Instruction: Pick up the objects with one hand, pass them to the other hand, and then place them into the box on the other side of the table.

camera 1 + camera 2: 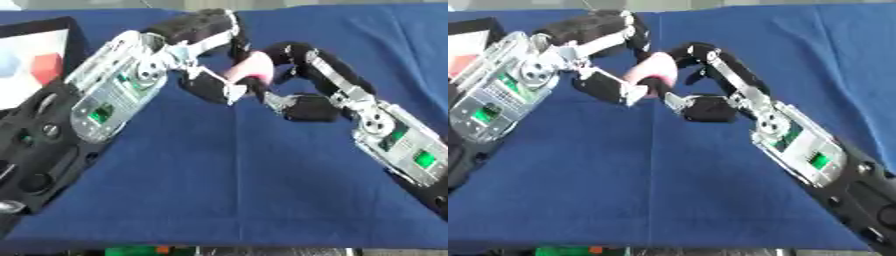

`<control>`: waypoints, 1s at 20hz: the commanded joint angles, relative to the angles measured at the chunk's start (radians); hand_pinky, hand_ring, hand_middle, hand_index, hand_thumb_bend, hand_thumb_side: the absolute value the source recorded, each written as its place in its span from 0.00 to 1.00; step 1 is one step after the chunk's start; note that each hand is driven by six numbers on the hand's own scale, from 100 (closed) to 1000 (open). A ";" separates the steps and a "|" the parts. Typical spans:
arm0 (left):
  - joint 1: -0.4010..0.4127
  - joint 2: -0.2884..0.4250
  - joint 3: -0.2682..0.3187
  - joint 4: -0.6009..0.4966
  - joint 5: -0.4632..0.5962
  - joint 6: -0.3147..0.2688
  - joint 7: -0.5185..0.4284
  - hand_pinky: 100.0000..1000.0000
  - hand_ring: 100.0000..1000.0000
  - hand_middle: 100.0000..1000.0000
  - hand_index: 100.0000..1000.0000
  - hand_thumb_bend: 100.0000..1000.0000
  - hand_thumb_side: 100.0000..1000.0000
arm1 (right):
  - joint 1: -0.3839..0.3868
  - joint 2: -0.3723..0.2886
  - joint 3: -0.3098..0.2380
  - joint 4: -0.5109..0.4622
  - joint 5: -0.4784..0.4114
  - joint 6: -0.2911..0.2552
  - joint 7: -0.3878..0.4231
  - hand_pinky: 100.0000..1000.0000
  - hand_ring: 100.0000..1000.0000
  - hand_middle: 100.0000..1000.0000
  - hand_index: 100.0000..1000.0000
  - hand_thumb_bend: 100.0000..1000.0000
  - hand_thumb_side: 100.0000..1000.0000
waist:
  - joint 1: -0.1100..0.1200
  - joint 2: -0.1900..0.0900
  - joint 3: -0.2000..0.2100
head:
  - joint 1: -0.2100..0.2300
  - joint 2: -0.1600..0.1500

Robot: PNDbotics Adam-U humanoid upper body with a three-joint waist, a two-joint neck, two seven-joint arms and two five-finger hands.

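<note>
A small rounded pink object (252, 67) is held above the middle of the blue table, between my two hands. My left hand (203, 30) reaches in from the left, its fingers curled over the top of the pink object and its thumb (213, 86) beneath it. My right hand (302, 62) comes in from the right, fingers curled against the object's right side and thumb (308, 107) lower down. Part of the object is hidden by the fingers.
A black-rimmed box (77, 40) stands at the far left of the table, with a red shape (45, 64) and a pale blue one inside. The blue cloth (236, 180) runs to the front edge.
</note>
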 commanded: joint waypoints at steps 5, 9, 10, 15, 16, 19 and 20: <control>-0.014 0.029 0.019 -0.010 -0.019 0.002 -0.018 0.70 0.58 0.44 0.33 0.00 0.05 | -0.005 -0.023 -0.019 -0.012 0.019 0.013 -0.028 0.64 0.81 0.84 0.78 0.14 0.29 | -0.006 -0.022 0.003 | 0.003 0.006; -0.015 0.066 0.029 -0.033 -0.012 0.014 -0.031 0.70 0.58 0.44 0.34 0.00 0.04 | 0.005 -0.029 -0.027 -0.010 0.014 0.028 -0.055 0.64 0.81 0.85 0.78 0.13 0.26 | -0.005 -0.025 0.006 | 0.007 0.006; -0.014 0.076 0.032 -0.039 -0.008 0.018 -0.034 0.70 0.58 0.44 0.34 0.00 0.04 | 0.007 -0.031 -0.029 -0.011 0.012 0.030 -0.061 0.64 0.81 0.85 0.78 0.14 0.23 | -0.005 -0.026 0.007 | 0.008 0.006; -0.008 0.138 0.060 -0.056 0.002 0.041 -0.031 0.70 0.58 0.44 0.34 0.00 0.01 | 0.017 -0.044 -0.040 -0.023 0.000 0.040 -0.078 0.64 0.81 0.84 0.77 0.14 0.18 | -0.005 -0.031 0.010 | 0.014 0.006; -0.008 0.148 0.065 -0.057 0.003 0.045 -0.029 0.70 0.58 0.44 0.34 0.00 0.01 | 0.019 -0.046 -0.041 -0.025 -0.003 0.042 -0.080 0.64 0.81 0.84 0.77 0.11 0.21 | -0.005 -0.031 0.010 | 0.015 0.006; -0.002 0.189 0.091 -0.062 0.014 0.058 -0.020 0.70 0.58 0.44 0.34 0.00 0.00 | 0.025 -0.050 -0.045 -0.028 -0.026 0.048 -0.085 0.65 0.81 0.84 0.75 0.02 0.21 | -0.006 -0.032 0.011 | 0.021 0.006; 0.002 0.201 0.099 -0.063 0.020 0.062 -0.017 0.70 0.58 0.44 0.34 0.00 0.00 | 0.026 -0.052 -0.046 -0.030 -0.034 0.049 -0.086 0.65 0.81 0.84 0.75 0.03 0.16 | -0.006 -0.032 0.011 | 0.023 0.006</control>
